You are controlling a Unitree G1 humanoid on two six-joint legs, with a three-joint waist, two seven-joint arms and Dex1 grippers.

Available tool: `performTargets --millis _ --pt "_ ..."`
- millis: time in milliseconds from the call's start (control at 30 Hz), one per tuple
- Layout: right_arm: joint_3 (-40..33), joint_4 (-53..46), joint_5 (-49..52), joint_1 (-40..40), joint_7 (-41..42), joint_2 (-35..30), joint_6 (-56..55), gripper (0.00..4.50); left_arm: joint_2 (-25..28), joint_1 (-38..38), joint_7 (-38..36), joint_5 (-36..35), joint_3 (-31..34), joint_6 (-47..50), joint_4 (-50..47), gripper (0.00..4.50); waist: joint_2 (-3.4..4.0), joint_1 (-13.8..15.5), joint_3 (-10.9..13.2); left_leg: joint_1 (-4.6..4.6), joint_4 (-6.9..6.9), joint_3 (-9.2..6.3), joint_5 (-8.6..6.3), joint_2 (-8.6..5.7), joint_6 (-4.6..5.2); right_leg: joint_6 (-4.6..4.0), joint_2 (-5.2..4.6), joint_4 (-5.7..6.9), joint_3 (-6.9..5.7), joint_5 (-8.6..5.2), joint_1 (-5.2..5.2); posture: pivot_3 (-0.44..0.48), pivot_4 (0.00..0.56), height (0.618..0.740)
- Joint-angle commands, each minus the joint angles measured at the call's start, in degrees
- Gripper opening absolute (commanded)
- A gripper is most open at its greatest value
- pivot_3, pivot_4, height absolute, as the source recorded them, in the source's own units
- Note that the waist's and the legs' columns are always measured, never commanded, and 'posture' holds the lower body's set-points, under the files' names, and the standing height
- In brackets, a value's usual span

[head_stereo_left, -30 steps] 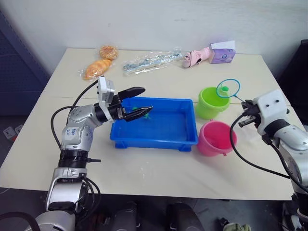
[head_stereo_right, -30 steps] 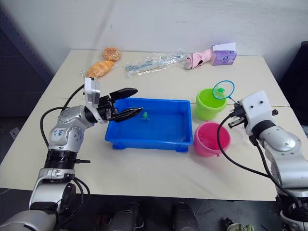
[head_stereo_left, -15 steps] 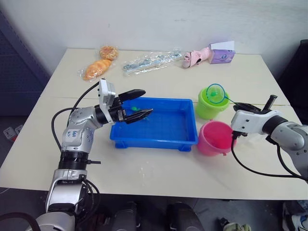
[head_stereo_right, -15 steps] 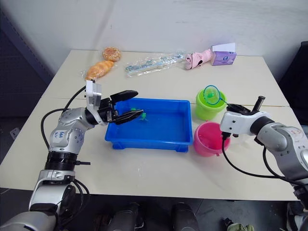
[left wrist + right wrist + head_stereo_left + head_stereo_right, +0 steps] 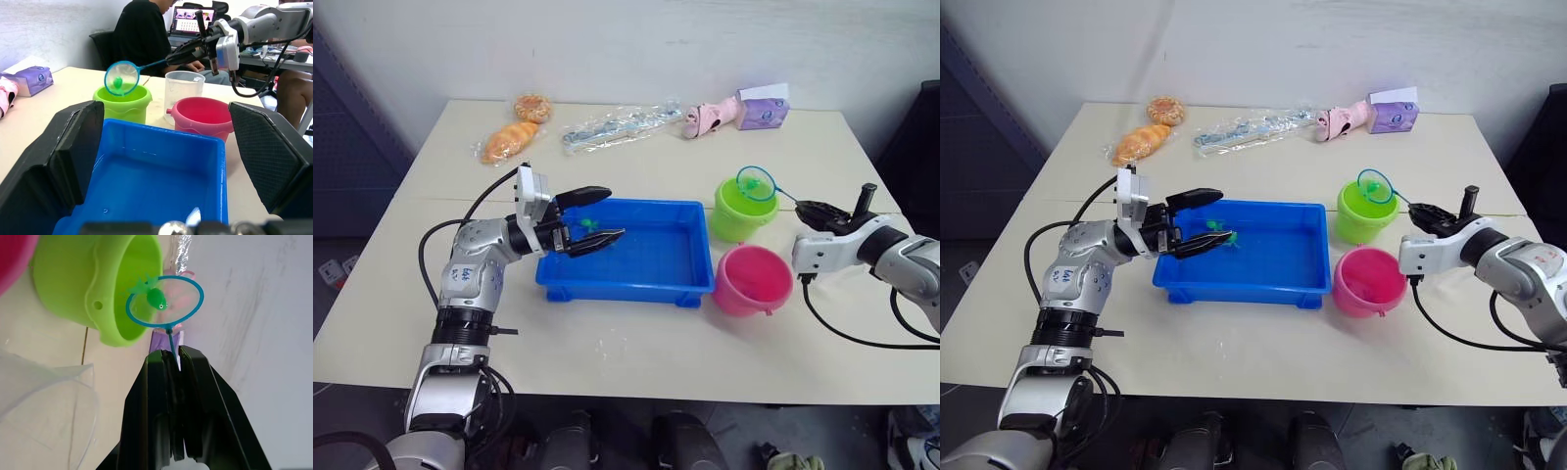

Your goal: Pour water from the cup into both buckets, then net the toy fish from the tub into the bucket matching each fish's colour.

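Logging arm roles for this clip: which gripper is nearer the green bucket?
Right. The right gripper is just beside the green bucket, holding the net over its mouth. The left gripper hangs open over the left end of the tub.

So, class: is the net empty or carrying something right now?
Carrying. A small green fish sits in the net, held over the green bucket by the right gripper.

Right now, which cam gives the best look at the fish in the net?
Right wrist view: the green fish sits close and clear in the net by the green bucket. In the left wrist view it's a small blob; in the head views, a speck.
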Motion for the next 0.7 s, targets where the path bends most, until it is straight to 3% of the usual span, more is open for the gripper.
performTargets --millis 33,700 --pt "-0.2 0.7 0.5 -0.1 0.9 0.7 -1.1 0.0 0.0 -0.2 -0.4 -0.1 0.2 -1.1 -0.4 4.36 0.0 0.0 0.0 0.0 0.03 0.0 0.0 0.0 0.0 0.0 -0.01 0.02 0.01 0.0 0.0 0.0 0.15 0.74" --pt "-6.0 0.5 2.9 0.4 -0.6 0.2 -1.0 0.0 0.6 1.5 0.8 -0.2 0.3 -1.1 -1.1 4.36 0.03 0.0 0.0 -0.01 0.22 -0.01 -0.02 0.0 0.03 0.0 -0.03 0.11 0.01 0.0 0.06 0.0 0.15 0.74"
